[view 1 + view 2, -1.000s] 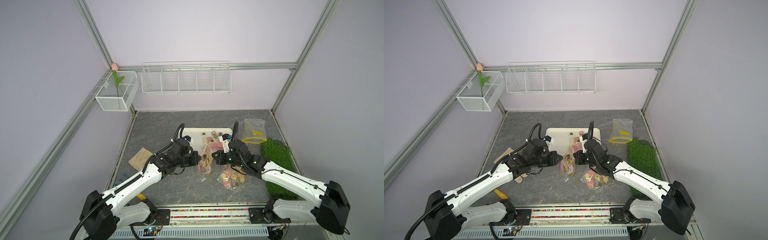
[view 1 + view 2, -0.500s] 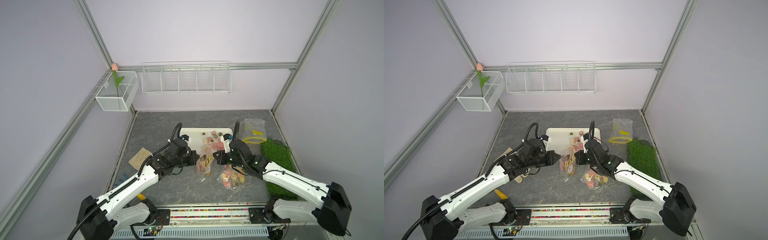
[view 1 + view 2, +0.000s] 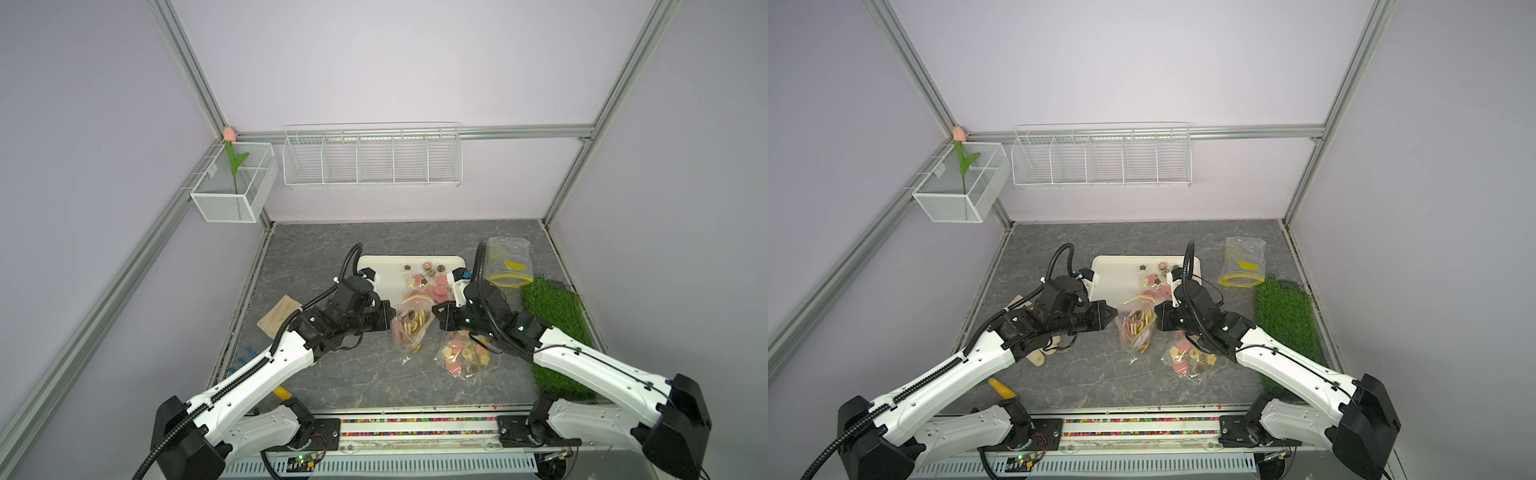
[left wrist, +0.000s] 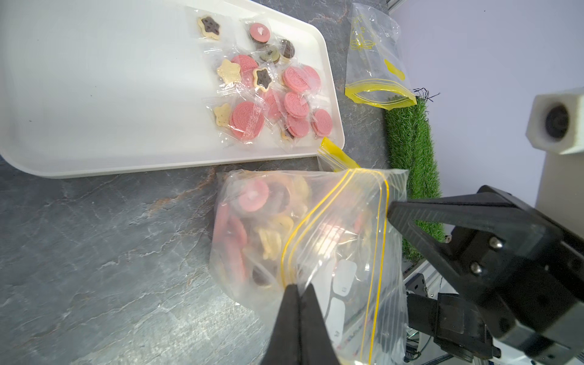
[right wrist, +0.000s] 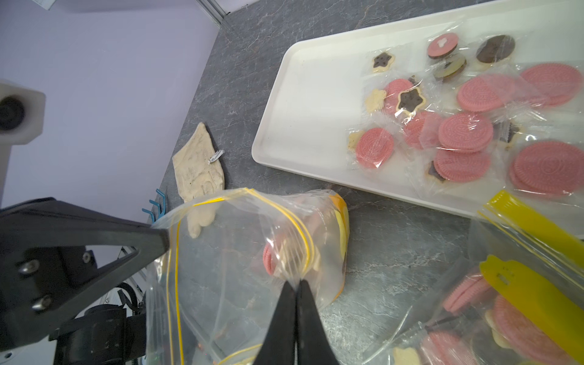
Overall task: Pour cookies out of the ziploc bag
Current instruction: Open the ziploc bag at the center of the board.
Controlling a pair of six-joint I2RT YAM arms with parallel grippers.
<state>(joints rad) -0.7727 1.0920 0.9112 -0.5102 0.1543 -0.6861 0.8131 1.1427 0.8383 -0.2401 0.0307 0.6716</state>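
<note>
Since the bag (image 3: 409, 328), pos. unchanged, is still pinched at its rim by left gripper (image 4: 298, 288) and right gripper (image 5: 297, 284), both clamped tight, nothing is poured yet; cookies (image 4: 252, 196) are kept inside, beside tray (image 4: 94, 94).

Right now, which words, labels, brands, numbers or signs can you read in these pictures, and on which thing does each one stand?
No text is legible.
Empty ziploc bag: yellow print, too faint to read.
Yellow band on the lying cookie bag: tiny embossed marks, unreadable.
White camera mount on the right wrist, in a top view: dark marks, too small.
Held ziploc bag: no print seen.
</note>
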